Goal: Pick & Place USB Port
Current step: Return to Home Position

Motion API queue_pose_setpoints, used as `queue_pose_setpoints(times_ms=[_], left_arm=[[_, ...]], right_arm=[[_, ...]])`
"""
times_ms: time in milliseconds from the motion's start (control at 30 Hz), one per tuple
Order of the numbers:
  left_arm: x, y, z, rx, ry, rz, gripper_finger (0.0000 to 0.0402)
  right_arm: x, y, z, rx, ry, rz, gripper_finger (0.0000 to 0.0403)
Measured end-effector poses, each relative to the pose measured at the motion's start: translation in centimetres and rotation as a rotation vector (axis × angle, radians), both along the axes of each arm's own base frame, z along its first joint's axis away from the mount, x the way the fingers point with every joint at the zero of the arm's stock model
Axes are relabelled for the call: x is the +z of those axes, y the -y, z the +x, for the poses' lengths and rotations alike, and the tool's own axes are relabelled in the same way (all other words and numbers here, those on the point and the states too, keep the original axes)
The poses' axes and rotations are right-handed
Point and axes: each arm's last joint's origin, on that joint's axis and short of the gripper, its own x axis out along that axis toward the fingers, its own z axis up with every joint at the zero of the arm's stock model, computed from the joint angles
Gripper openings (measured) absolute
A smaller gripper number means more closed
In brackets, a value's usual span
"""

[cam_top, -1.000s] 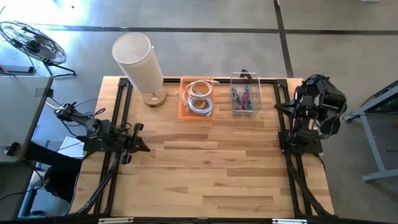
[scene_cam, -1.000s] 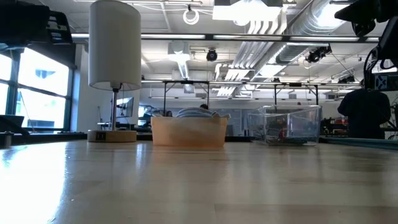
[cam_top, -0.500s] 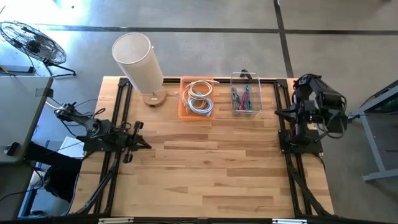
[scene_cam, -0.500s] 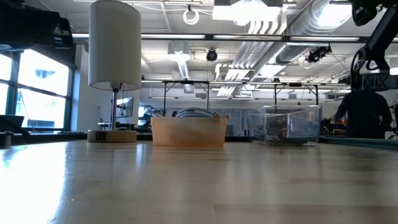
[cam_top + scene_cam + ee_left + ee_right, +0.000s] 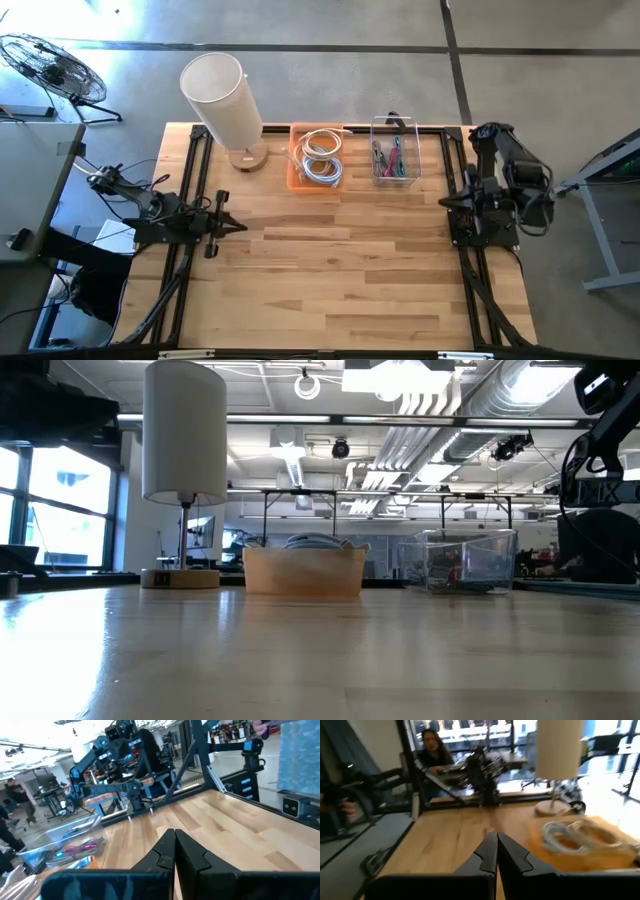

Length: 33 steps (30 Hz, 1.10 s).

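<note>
An orange tray [image 5: 317, 157] holding coiled white cables [image 5: 570, 834] sits near the table's far edge. Right of it stands a clear bin [image 5: 393, 160] with pink and green cables. My left gripper [image 5: 243, 227] is shut and high over the table's left side, pointing right, well short of both containers; its own view shows the fingertips together [image 5: 175, 837]. My right gripper [image 5: 442, 203] is shut at the table's right edge, pointing left, with the arm folded behind it; its wrist view shows it shut [image 5: 496, 840]. Neither gripper holds anything.
A white lamp [image 5: 225, 105] stands on a wooden base left of the orange tray. Black rails [image 5: 190, 200] run along the table's left and right sides. Bare wood [image 5: 340, 260] fills the middle and near part. A person [image 5: 432, 750] sits beyond the left side.
My right arm has swung toward the near edge and is still moving, high at the table's right edge, its gripper still shut. My left gripper has swung slightly toward the far edge.
</note>
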Motion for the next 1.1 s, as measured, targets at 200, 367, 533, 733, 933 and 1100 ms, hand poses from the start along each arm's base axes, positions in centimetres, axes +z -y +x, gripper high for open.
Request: queue_pose_setpoints(times_ms=[200,367,533,733,933,1100], left_arm=[[0.0,0.1,0.0,-0.020,-0.003,0.010,0.0000],[0.0,0.1,0.0,-0.021,-0.002,0.010,0.0001],[0.0,0.1,0.0,-0.021,-0.002,0.011,0.0001],[0.0,0.1,0.0,-0.022,-0.002,0.012,0.0001],[0.0,0.1,0.0,-0.024,-0.002,0.012,0.0001],[0.0,0.1,0.0,-0.024,-0.002,0.012,0.0001]], right_arm=[[-1.1,-2.2,0.2,0.075,-0.018,0.086,0.0000],[-1.1,-4.1,0.5,0.133,0.025,0.077,0.0000],[-2.2,-5.7,0.7,0.174,0.059,0.058,0.0000],[-4.5,-7.1,0.8,0.194,0.055,0.061,0.0000],[-7.0,-7.9,0.9,0.257,0.023,0.064,0.0000],[-8.7,-8.0,0.8,0.290,0.008,0.046,0.0000]])
